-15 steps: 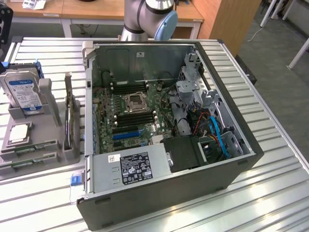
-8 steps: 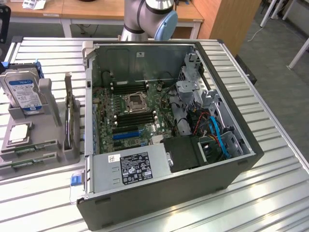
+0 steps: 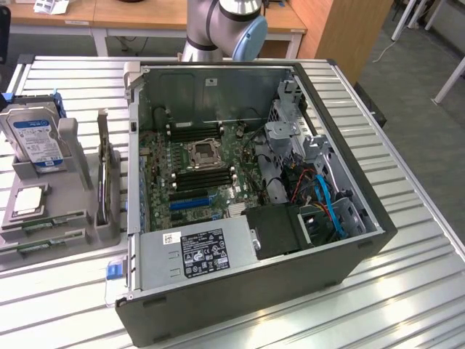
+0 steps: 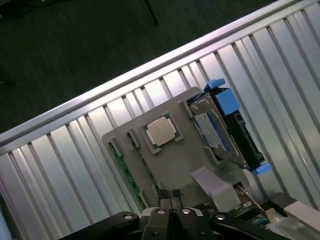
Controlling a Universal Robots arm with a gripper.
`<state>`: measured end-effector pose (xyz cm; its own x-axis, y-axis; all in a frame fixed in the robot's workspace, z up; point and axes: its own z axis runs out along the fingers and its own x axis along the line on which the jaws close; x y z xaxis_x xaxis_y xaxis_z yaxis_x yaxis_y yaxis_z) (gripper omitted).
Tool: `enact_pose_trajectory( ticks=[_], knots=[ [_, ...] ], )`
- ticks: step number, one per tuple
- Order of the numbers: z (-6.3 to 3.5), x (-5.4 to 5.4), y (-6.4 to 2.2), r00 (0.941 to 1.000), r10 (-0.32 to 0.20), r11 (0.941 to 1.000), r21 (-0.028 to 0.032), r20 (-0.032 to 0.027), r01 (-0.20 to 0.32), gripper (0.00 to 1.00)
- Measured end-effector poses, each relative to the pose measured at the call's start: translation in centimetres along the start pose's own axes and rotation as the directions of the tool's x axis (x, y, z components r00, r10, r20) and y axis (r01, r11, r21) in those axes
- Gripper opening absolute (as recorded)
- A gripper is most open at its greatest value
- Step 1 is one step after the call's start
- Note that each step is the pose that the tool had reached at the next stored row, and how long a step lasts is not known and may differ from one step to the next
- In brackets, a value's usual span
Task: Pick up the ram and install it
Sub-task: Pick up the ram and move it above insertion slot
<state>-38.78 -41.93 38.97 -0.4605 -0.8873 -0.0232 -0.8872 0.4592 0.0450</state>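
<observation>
pincer point(image 4: 170, 196): closed, empty | ram point(image 4: 124, 172): slotted in grey holder point(image 4: 185, 156); beside processor point(image 4: 161, 131)

Both views look down, sharing the grey tray point(image 3: 104, 231) point(image 4: 185, 160).

The table point(image 3: 414, 247) is ribbed bare metal, bright and glossy. The computer case point(image 3: 240, 313) looks matt dark-grey metal — its power supply point(image 3: 156, 258) duller bare steel. At the exterior view's left, the holder point(image 3: 109, 229) is smooth matt grey plastic; the processor point(image 4: 161, 131) has a satin silver lid, the ram point(image 4: 122, 170) a green circuit-board surface. The desks point(image 3: 138, 13) along the upper edge look wooden.
</observation>
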Motion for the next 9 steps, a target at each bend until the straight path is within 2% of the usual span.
enact_pose_trajectory(
  ticks=[5,9],
  knots=[
    [0.01,0.0,0.0,0.9959,-0.091,0.9959,-0.0023,-0.004,0.091,0.1],
    [0.01,0.0,-0.01,0.9866,-0.163,0.9867,-0.0044,-0.0071,0.163,0.1]
  ],
)
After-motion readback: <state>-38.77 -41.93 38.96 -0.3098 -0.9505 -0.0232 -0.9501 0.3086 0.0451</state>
